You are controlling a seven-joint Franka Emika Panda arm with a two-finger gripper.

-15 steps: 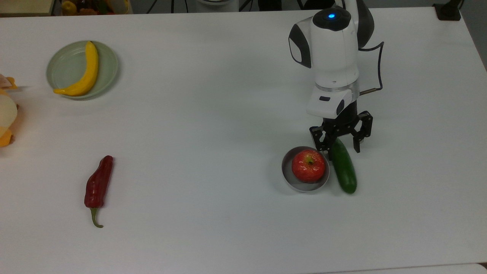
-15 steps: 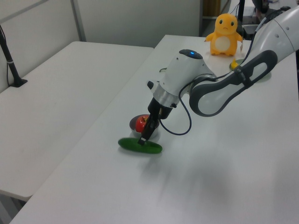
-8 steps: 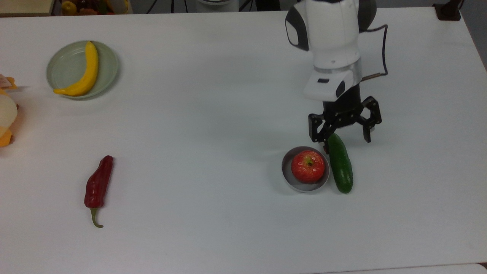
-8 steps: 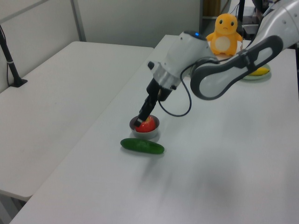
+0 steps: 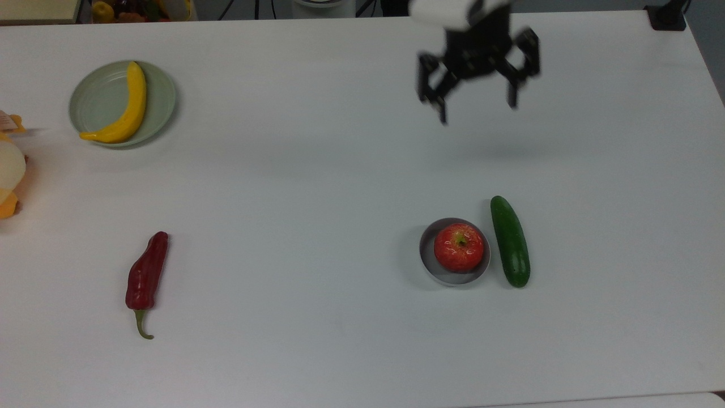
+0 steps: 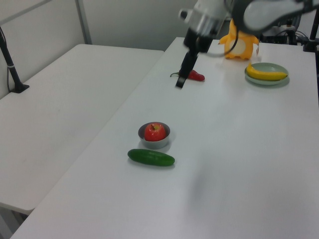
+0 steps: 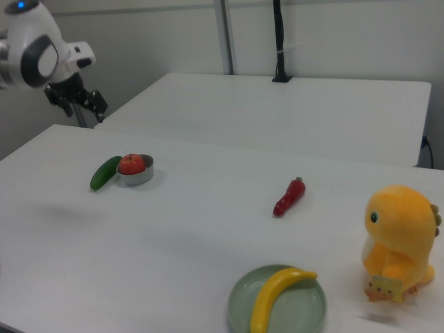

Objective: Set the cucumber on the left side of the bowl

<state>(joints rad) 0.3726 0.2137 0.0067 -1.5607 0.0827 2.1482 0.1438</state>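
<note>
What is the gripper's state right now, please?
Gripper: open, holding nothing, raised above the table, away from the cucumber.

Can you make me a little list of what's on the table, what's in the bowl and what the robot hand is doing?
cucumber: lying on the table beside the bowl, on the top view's right
bowl: grey, holds a red apple
gripper: open, empty, up above the table away from the cucumber
plate: pale green, holds a banana
chili pepper: lying alone on the table
toy: yellow, near the plate
</note>
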